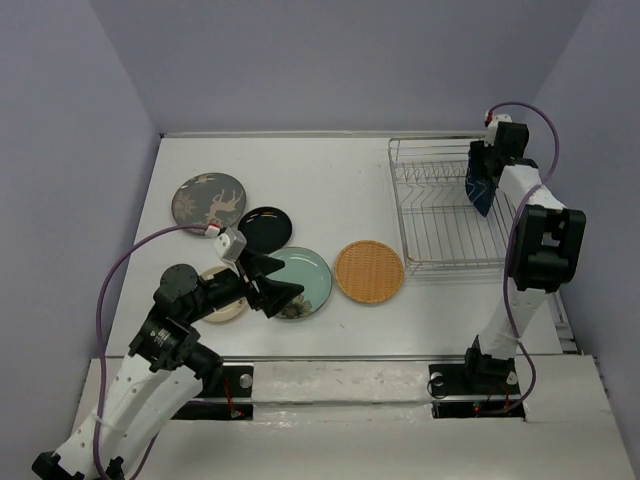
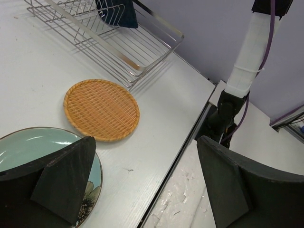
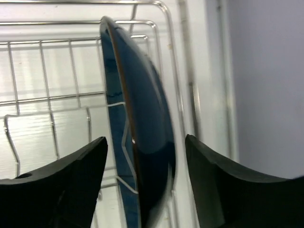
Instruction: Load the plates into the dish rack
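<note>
One plate racked, the others flat on the table.
Lower left, the left gripper hovers wide open over the pale teal plate, arm held well above the table. Upper right, the dark blue plate stands edgewise in the dish rack to save room, with the outstretched right gripper's jaws parted around it.

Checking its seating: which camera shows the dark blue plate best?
Right wrist: the dark blue plate stands close-up, on edge among the rack wires. Top external shows it small, partly hidden; left wrist only its lower part.
</note>
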Robot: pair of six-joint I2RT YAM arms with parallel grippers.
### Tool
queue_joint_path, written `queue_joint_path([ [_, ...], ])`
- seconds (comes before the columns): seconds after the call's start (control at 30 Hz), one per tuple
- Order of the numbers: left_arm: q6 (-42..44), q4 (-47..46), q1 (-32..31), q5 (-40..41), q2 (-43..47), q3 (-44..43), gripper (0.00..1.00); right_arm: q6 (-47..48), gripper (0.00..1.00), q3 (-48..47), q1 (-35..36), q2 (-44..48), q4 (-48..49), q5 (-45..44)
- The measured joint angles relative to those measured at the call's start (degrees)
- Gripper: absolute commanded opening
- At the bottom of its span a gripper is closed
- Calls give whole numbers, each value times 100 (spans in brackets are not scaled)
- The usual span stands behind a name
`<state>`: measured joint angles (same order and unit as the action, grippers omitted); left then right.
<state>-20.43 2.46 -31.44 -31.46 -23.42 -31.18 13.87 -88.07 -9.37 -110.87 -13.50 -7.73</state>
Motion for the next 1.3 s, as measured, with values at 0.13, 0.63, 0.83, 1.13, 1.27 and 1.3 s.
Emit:
queue_joint_path([
  [0.13, -4, 2, 13, 2, -120, 0, 99, -35, 92, -83, 31, -299, -195, -2],
  [0.63, -7, 11, 219, 129, -210, 0, 99, -1799, 94, -166, 83, 863, -448, -258],
  [0.83, -26, 105, 498, 339, -409, 0, 99, -2649, 42, 702, 1040, 2500, -24, -422],
  [1.13, -28, 223, 745, 621, -435, 0, 99, -4345, 28, 3276, 6057, 3718, 671, -452],
  [1.27, -28, 234, 835, 649, -402, 0, 99, -5821, 51, 4317, 7403, 3921, 935, -1401],
  [1.3, -31, 236, 841, 651, -402, 0, 99, -6395, 59, 4555, 7829, 3888, 1008, -1801],
])
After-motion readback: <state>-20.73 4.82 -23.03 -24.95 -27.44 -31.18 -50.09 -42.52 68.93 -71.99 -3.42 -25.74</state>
